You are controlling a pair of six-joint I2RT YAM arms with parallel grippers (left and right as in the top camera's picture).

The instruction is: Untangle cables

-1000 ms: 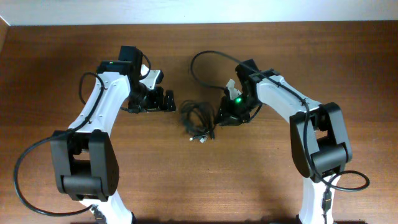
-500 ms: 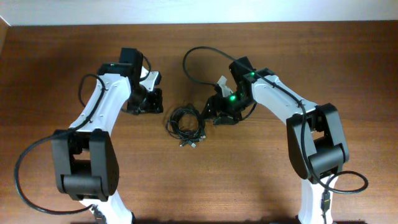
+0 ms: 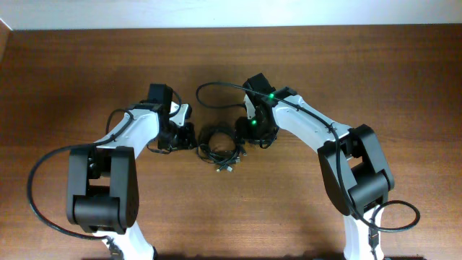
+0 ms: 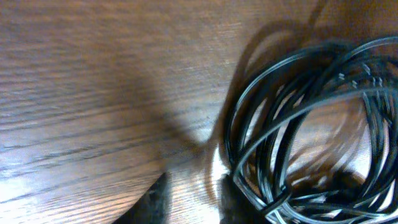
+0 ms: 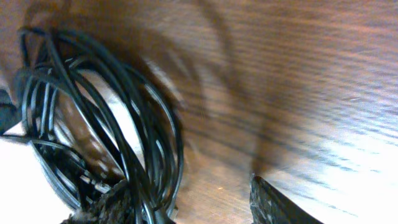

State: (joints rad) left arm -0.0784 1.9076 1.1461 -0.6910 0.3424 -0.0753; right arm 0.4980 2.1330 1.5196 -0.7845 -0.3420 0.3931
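The cables lie as one knotted bundle of thin black loops on the wooden table between my two grippers. My left gripper is at the bundle's left edge. In the left wrist view its jaws stand a little apart over bare wood, and the right finger rests against the cables. My right gripper is at the bundle's right edge. In the right wrist view it is open wide, with a few strands of the cables running between the jaws close to the left finger.
A thicker black arm cable arcs above the bundle behind the right arm. The table's far edge meets a white wall. Both arm bases stand near the front edge.
The right gripper slid left with the bundle, then its jaws opened. The left gripper came down toward the bundle's left side and its jaws narrowed.
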